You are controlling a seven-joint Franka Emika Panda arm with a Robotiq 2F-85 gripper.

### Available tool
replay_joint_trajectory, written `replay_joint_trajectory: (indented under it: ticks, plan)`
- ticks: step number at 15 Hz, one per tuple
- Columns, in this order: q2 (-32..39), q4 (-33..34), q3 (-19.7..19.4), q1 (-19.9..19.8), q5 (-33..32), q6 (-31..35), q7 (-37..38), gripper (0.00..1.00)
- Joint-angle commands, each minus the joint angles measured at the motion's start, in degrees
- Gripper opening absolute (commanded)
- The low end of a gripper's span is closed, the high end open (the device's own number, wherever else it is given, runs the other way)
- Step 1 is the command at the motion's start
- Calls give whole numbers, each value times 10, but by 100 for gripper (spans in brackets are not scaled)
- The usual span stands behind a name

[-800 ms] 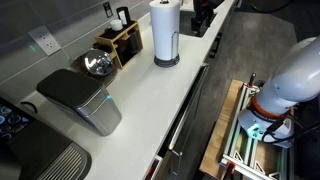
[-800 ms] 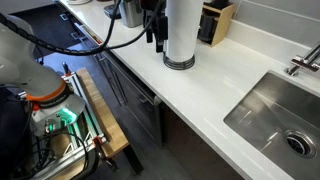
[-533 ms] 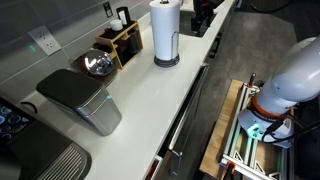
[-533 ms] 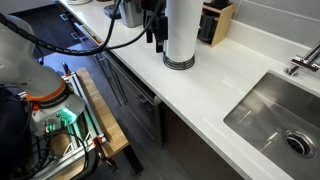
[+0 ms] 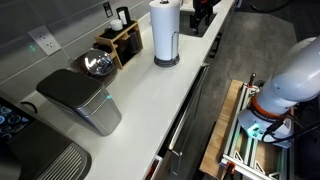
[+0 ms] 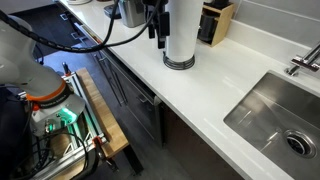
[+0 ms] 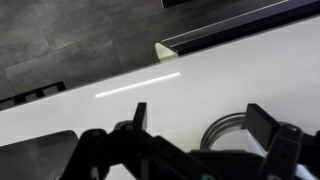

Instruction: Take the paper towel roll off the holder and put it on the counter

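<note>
the paper towel roll [image 5: 165, 30] stands on its holder [image 6: 180, 63] on the counter [image 5: 150, 110]; the gripper [image 7: 199, 114] hangs beside it, spread wide and empty, probably readying a grasp.

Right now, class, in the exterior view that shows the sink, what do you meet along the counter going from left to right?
gripper → paper towel roll → wooden box → sink
</note>
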Motion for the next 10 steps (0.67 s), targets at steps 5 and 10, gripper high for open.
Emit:
replay_joint_trajectory:
  ticks: [5,10]
  plan:
    - [-10,74,-37,2,147,-48,44,100]
    - [-8,93,-44,-4,233,-34,130,100]
